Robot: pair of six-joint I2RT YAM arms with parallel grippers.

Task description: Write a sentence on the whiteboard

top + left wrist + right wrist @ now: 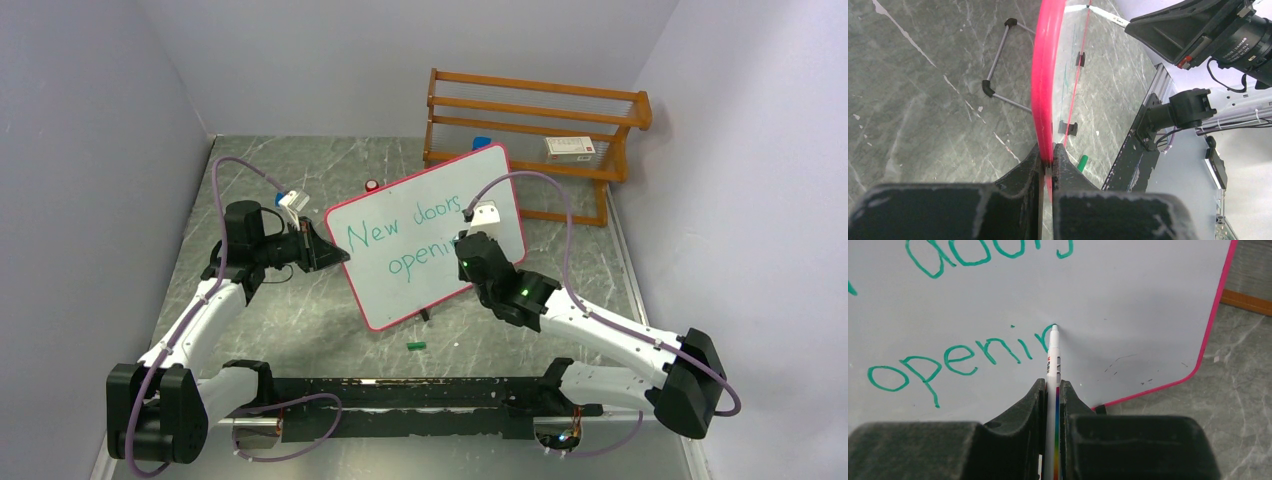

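The whiteboard [430, 215], white with a pink-red rim, stands tilted on the marble table. My left gripper [335, 252] is shut on its left rim [1047, 100], one finger on each side. The sentence [400, 235] in green reads "New doors" above "openi" with an "n" begun. My right gripper [1052, 385] is shut on a white marker [1052, 360] with a rainbow stripe. The marker's tip touches the board at the top of the last green stroke [1045, 336]. In the top view the right gripper [470, 245] covers the end of the lower line.
A green marker cap [416, 346] lies on the table in front of the board. A wooden rack [530, 125] with a small box stands at the back right. A small red-and-white item [372, 185] sits behind the board. The board's wire feet [998, 70] rest on the table.
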